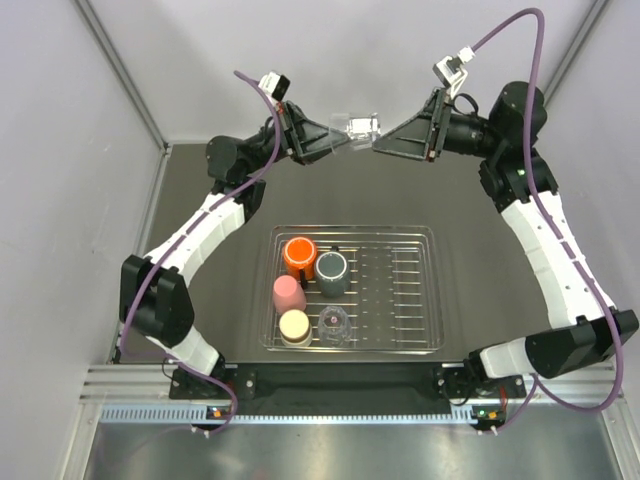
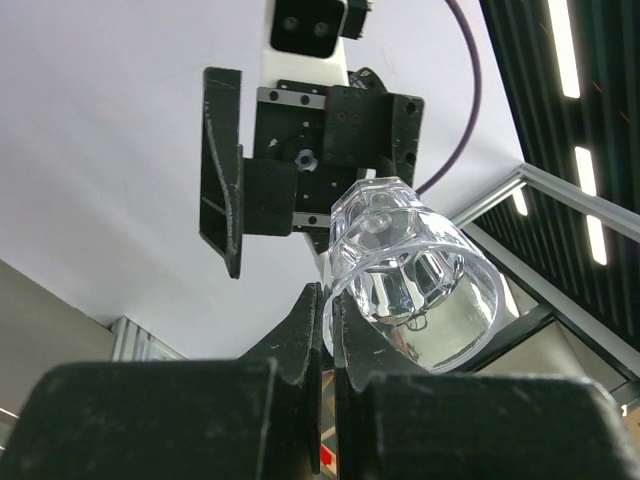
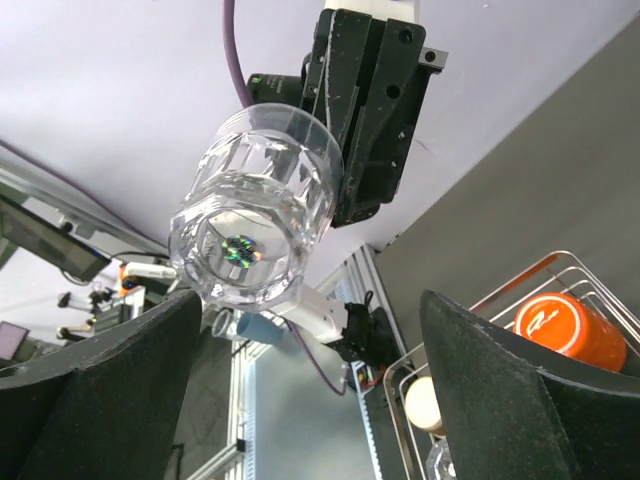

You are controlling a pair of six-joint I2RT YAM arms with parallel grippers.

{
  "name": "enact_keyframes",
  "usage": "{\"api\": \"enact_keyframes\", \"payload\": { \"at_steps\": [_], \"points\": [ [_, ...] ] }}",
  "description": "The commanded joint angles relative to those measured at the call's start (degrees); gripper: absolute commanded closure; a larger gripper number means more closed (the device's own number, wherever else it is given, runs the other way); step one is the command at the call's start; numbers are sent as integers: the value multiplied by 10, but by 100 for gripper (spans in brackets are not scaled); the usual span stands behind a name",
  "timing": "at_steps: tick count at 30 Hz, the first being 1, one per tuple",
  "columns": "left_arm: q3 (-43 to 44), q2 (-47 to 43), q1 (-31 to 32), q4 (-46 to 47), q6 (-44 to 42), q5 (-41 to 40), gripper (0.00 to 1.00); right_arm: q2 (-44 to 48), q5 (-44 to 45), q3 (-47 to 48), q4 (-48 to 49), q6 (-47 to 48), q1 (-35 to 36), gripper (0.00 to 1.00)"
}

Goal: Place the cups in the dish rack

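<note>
My left gripper (image 1: pixel 335 137) (image 2: pixel 328 295) is raised high above the table, shut on the rim wall of a clear cup (image 1: pixel 360 127) (image 2: pixel 415 275). One finger is inside the cup's mouth and one outside. The cup lies sideways with its base toward my right gripper (image 1: pixel 376 144) (image 3: pixel 310 300). That gripper is open and faces the cup (image 3: pixel 255 215), which sits just ahead of its fingers, not between them. Below lies the dish rack (image 1: pixel 438 290) with orange (image 1: pixel 298 255), dark grey (image 1: pixel 331 270), pink (image 1: pixel 289 292), cream (image 1: pixel 294 326) and clear (image 1: pixel 334 323) cups in its left half.
The rack's right half holds only bare wire bars (image 1: pixel 400 290). A dark table top (image 1: pixel 190 200) surrounds the rack, with pale walls on both sides and behind. Both arm bases stand on the metal rail (image 1: pixel 340 385) at the near edge.
</note>
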State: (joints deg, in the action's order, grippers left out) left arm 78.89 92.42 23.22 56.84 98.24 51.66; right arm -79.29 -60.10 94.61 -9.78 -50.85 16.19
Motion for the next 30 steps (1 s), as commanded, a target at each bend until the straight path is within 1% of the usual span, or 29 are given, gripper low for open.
{"api": "enact_keyframes", "payload": {
  "at_steps": [1,2,5,11,14,18,21,22,24,26,27,28,29,30],
  "points": [
    [-3,-4,0,63,17,6,100,5,-10,-26,159,-99,-5,14],
    [-3,-4,0,61,17,6,100,6,-7,-30,171,-119,-5,15],
    [1,-2,0,55,14,12,100,4,5,-34,177,-125,-4,21],
    [4,-3,1,17,-7,20,100,1,23,-14,180,-125,4,22],
    [5,-4,2,4,-14,21,100,-4,24,-8,176,-127,11,25],
    [7,-4,2,-7,-19,22,100,-9,30,-7,172,-125,26,30],
    [10,-1,2,-8,-19,24,100,-9,36,-12,168,-122,31,38],
    [11,-1,2,-9,-19,25,100,-10,36,-10,168,-121,31,46],
    [12,-1,2,-15,-22,26,100,-14,33,-7,167,-122,32,55],
    [13,0,2,-23,-26,26,100,-14,32,-7,166,-122,32,66],
    [14,-1,2,-23,-26,26,100,-14,32,-7,166,-122,32,78],
    [14,0,2,-25,-26,27,100,-14,32,-5,165,-122,32,85],
    [14,0,2,-28,-26,28,98,-15,32,-3,154,-116,32,92],
    [13,0,2,-28,-26,29,71,-15,34,3,145,-110,30,100]
  ]
}}
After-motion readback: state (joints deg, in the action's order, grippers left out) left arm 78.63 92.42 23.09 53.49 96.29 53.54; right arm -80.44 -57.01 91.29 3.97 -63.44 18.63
